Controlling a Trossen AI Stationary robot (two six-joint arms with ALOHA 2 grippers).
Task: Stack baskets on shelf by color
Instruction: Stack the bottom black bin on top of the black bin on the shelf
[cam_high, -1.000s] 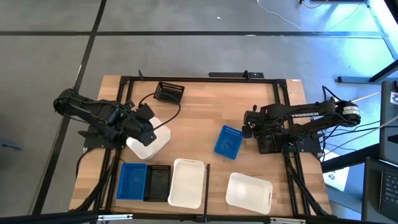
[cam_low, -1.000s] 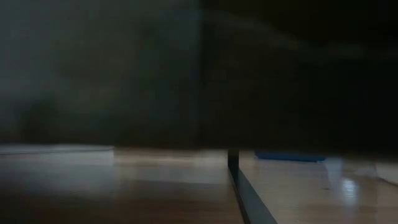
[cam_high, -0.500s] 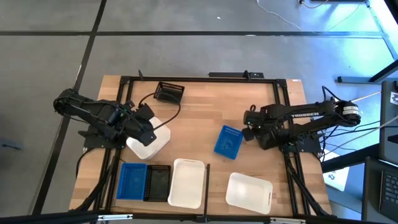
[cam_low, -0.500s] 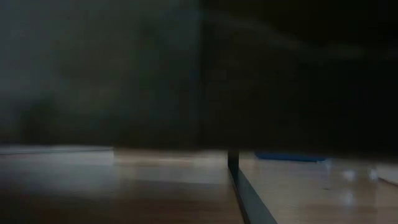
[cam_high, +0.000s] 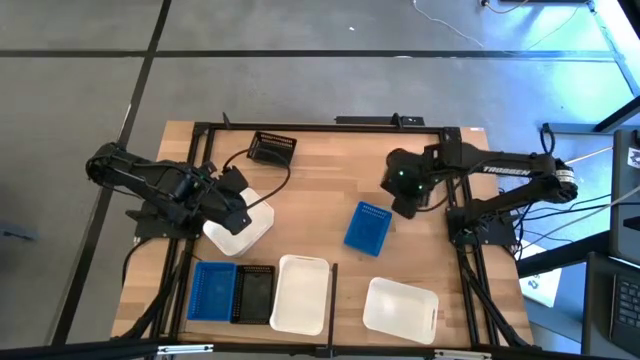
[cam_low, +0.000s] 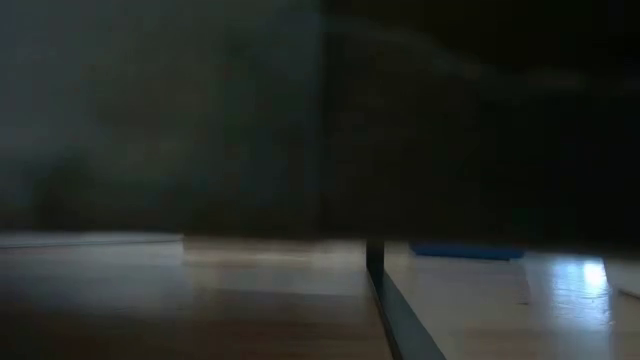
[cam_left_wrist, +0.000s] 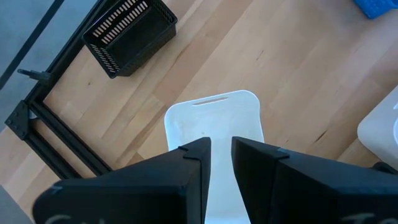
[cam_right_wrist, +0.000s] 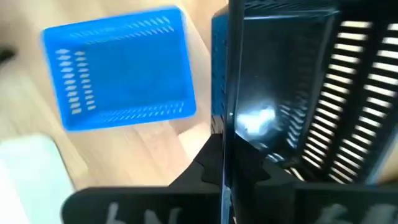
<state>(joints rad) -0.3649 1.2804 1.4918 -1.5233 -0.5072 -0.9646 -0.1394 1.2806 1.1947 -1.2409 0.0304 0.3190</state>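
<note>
The shelf (cam_high: 320, 170) is a light wooden board edged by black rails. My left gripper (cam_high: 235, 212) (cam_left_wrist: 221, 144) is near the left rail, part open above a white basket (cam_high: 242, 230). My right gripper (cam_high: 403, 188) (cam_right_wrist: 225, 140) hovers right of centre, shut on a black slotted basket (cam_right_wrist: 292, 81). A blue basket (cam_high: 368, 228) (cam_right_wrist: 118, 68) lies flat on the board just near of it. Along the near edge sit a blue basket (cam_high: 211, 290), a black basket (cam_high: 254, 293) and two white baskets (cam_high: 301, 293) (cam_high: 400, 306). Another black basket (cam_high: 272, 148) stands by the far rail. My left gripper hovers well above the white basket, slanting down from the left. The basket's bottom rests on the board. My right gripper pinches a side wall (cam_right_wrist: 227, 93) of the black basket, seen edge-on between the fingers, which come from above.
Thin black rails (cam_high: 455, 200) frame the board, and one stands upright in the low view as a rail (cam_low: 375, 262). The low view is mostly dark, with a blue basket (cam_low: 465, 250) beyond. Bare board lies between the far black basket and my right gripper. A cable (cam_high: 262, 185) trails near the left arm.
My right gripper has swung from beside the right rail toward the table's left and far edge, carrying the black basket over the board above the loose blue basket.
</note>
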